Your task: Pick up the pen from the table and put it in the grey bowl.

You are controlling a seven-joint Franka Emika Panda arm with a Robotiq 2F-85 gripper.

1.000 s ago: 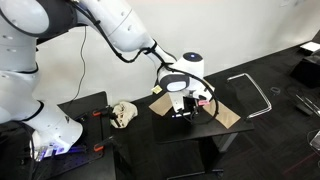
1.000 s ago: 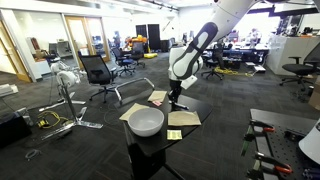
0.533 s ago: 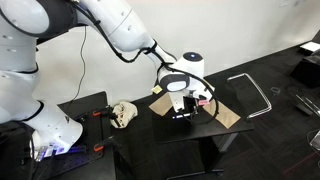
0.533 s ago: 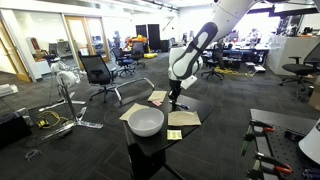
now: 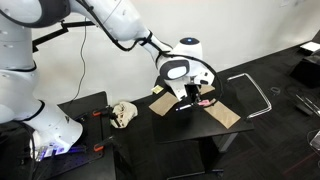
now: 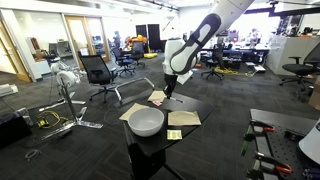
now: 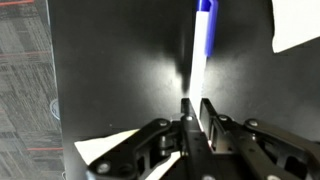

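The pen [image 7: 201, 45] is clamped at its lower, white end between the closed fingers [image 7: 212, 118], and its blue cap points away from the wrist camera across the dark tabletop [image 7: 110, 70]. In an exterior view the arm holds the fingers [image 6: 170, 94] above the tabletop [image 6: 205, 140], over the far side where tan sheets [image 6: 186, 118] lie, so the pen appears to be off the surface; it is small but can be made out there. The grey bowl [image 6: 146, 130] stands nearer that camera on the same tabletop, apart from the fingers, and looks empty. By this reading the pick-up is done: the pen is gripped and, as far as the pictures show, clear of the tabletop. What is left is the carry over to the bowl, a descent until the pen is above or inside its rim, and the release. The grip sits at one end of the pen, so the free end may swing or tilt on the way.
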